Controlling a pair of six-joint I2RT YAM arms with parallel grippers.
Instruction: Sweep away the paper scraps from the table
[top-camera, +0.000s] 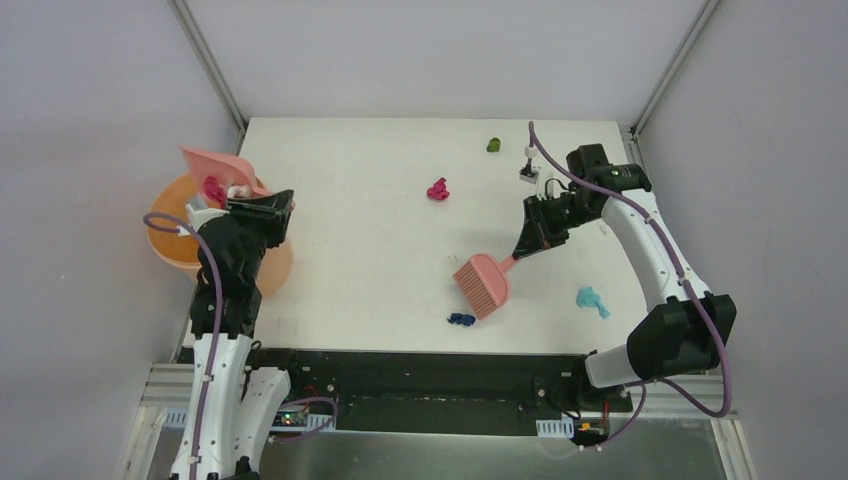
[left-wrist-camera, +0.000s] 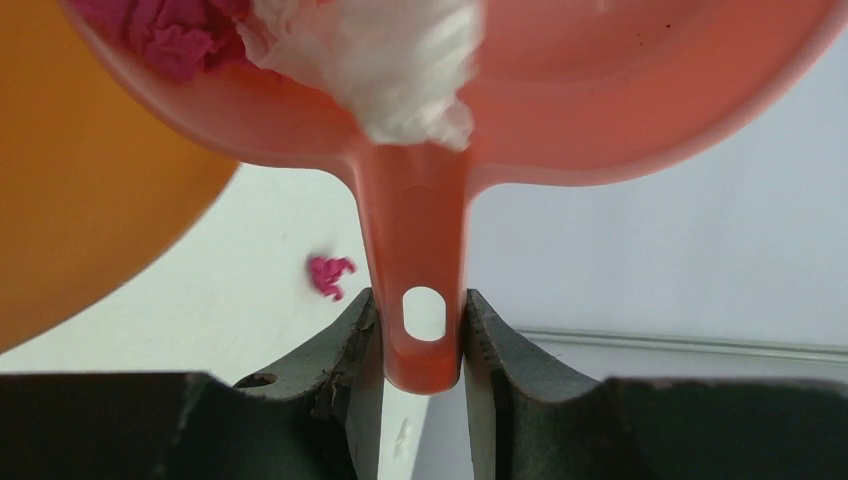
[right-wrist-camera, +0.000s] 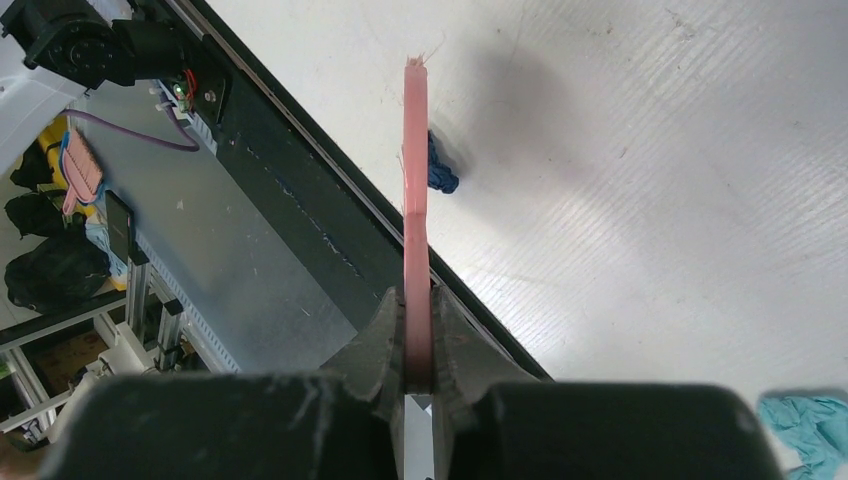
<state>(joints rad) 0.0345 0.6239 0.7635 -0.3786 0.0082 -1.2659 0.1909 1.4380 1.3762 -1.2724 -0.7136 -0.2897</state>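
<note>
right gripper (top-camera: 521, 251) is pinching the brush (top-camera: 482, 284) handle; the dark blue scrap (top-camera: 461, 320) is lying just past the bristle tips, away from its fingers. left gripper (left-wrist-camera: 424, 335), well apart, is clamping the dustpan (left-wrist-camera: 600, 90) handle.

Top cam sits high behind the arm bases, looks down on whole table (top-camera: 350, 260). Left wrist cam close on dustpan (left-wrist-camera: 600, 90), bucket (left-wrist-camera: 80, 200) at left. Right wrist cam close along brush (right-wrist-camera: 416, 200), faces table's front edge; dark blue scrap (right-wrist-camera: 441, 172) also shows in top view
</note>
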